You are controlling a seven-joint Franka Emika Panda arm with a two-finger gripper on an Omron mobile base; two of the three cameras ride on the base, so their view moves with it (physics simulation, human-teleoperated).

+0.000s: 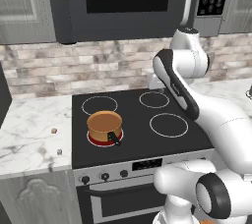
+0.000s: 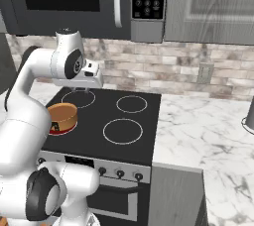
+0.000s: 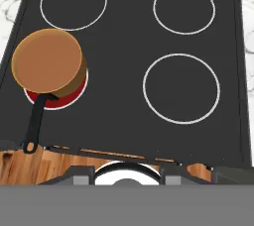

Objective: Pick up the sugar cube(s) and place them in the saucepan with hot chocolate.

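- Saucepan (image 1: 104, 126) on the near-left burner of the stovetop (image 1: 138, 120), glowing red beneath; black handle pointing toward the near edge; flat brown surface inside.
- Two sugar cubes on the marble counter (image 1: 24, 139) left of the stove: tan cube (image 1: 53, 131) farther back, greyish-white cube (image 1: 59, 152) nearer the front edge, a little apart from each other.
- Gripper (image 2: 84, 89) high above the middle of the stove, well apart from both cubes; nothing seen between its fingers.
- Step in hand, as judged: reach left to a cube. Best done by swinging well left past the pan, descending straight over one speck, centring before closing.
- Claw spread or pressed together: cannot tell; fingertips too small in the right base view and not clear in the hand view.
- Cubes mere specks; exact orientation unreadable.
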